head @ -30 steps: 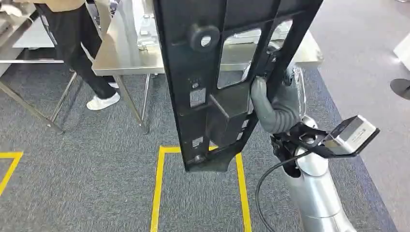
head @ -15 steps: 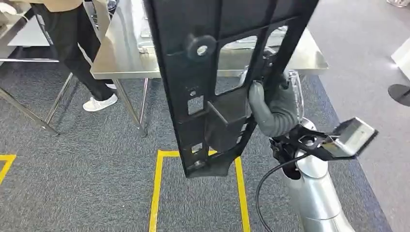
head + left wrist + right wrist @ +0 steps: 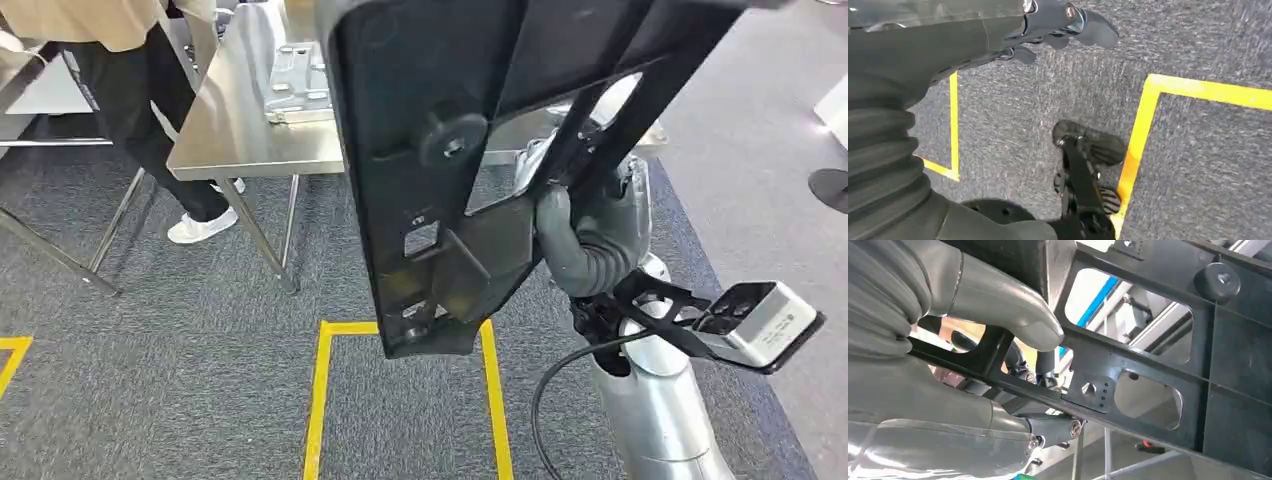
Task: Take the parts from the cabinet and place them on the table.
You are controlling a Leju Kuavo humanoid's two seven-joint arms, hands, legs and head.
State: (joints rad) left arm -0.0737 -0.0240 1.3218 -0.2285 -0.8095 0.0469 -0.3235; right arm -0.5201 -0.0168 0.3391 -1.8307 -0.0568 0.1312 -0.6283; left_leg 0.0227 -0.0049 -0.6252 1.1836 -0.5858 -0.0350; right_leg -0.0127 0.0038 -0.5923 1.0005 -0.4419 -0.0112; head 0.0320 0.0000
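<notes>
A large black plastic part [image 3: 440,180] is held up in front of the robot by the right hand [image 3: 585,235], above the grey carpet [image 3: 150,370] and well off the floor. The part is a flat frame with rectangular openings and a round knob [image 3: 452,138] on its face, and it is tilted, with its lower end over the yellow floor marking [image 3: 322,400]. In the right wrist view the thick grey thumb [image 3: 1013,315] is pressed on one bar of the frame and the darker fingers [image 3: 1048,427] are closed under it, so the bar is gripped between them. A steel table [image 3: 240,130] stands farther away, behind the part, and some metal pieces [image 3: 295,75] lie on it. At the far left a person [image 3: 130,80] in dark trousers is seen beside the table. The left hand [image 3: 1048,27] hangs over the carpet; its dark fingers are stretched out and nothing is held in them
</notes>
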